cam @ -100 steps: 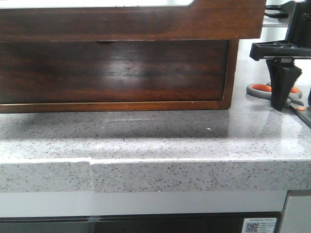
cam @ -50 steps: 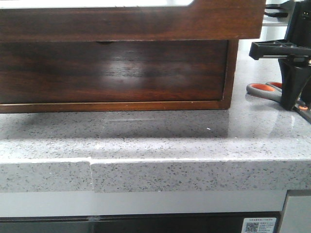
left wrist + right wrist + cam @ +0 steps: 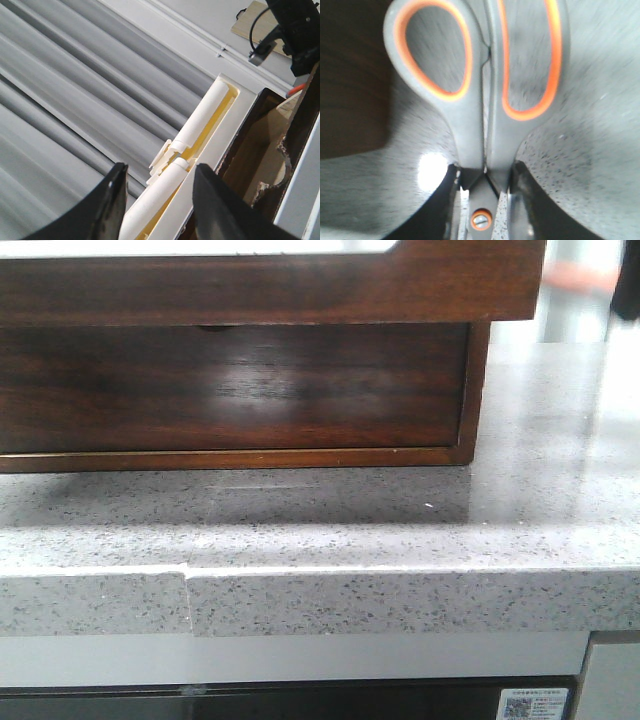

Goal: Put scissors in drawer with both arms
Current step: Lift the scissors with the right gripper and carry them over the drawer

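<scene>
Front view: I see the drawer (image 3: 235, 390) shut in its dark wooden cabinet (image 3: 270, 280), which stands on the grey speckled tabletop (image 3: 320, 530). The half-round notch in the drawer front's top edge shows just under the cabinet's upper board. At the upper right edge a blurred orange streak and a dark shape appear; I cannot tell what they are. Neither tool is clearly in this view.

Left wrist view: my left tool (image 3: 159, 200) hangs with its two black fingers (image 3: 111, 200) spread apart and nothing between them. Beyond them lie grey ribbed panels, a white roller (image 3: 192, 145) in a yellowish channel, and the open top of a brown wooden box (image 3: 260, 155). A second black arm (image 3: 292, 30) with a cable shows in the far corner.

Right wrist view: my right tool (image 3: 482, 200) is closed on the scissors (image 3: 480, 100), its fingers pressing both sides of them at the orange pivot dot (image 3: 481, 220), just below the handles. The grey handles with orange-lined loops point away from the tool, blades shut. The speckled tabletop lies behind the scissors, motion-blurred, so I cannot tell whether they touch it. A dark brown wooden surface fills one side.
</scene>
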